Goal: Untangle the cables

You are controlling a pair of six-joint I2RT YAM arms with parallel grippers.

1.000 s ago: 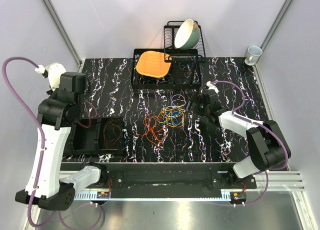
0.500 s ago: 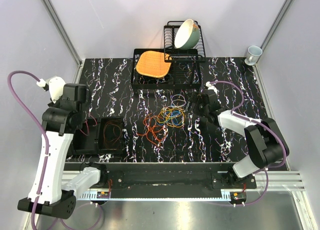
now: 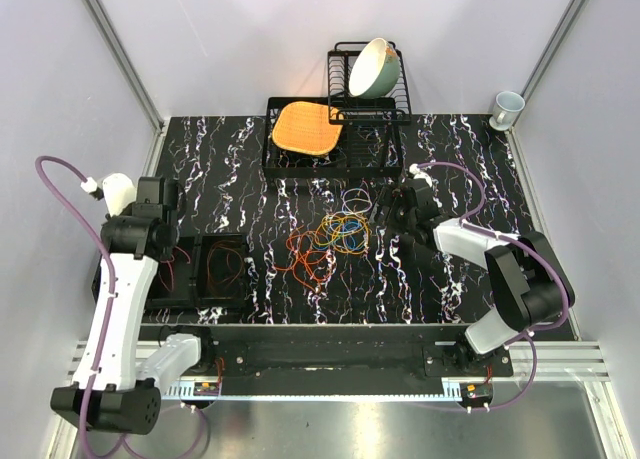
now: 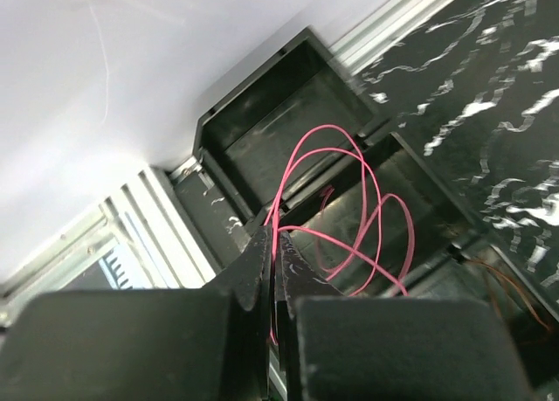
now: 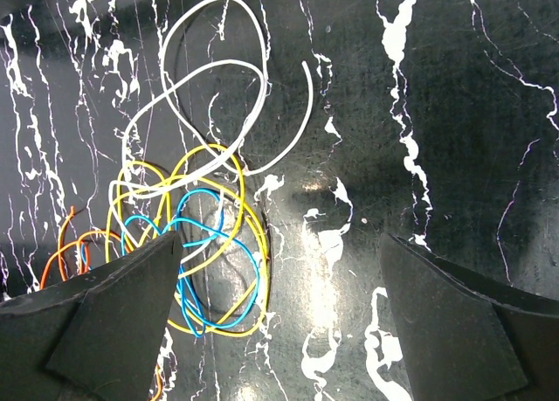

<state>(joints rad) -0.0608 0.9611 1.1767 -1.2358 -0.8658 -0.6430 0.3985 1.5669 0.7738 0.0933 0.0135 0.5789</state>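
left gripper (image 4: 273, 244): jaws pinched tight on a red cable (image 4: 335, 128); its loops hang over the divider of the black bin (image 4: 253, 95) at the table's left edge
right gripper (image 5: 281, 270): jaws spread wide, nothing held; low over the table (image 3: 450, 149), at the right edge of the tangle
cables (image 3: 335, 237): loose tangle mid-table; yellow, blue, orange and pale loops overlapping; well apart from the bin
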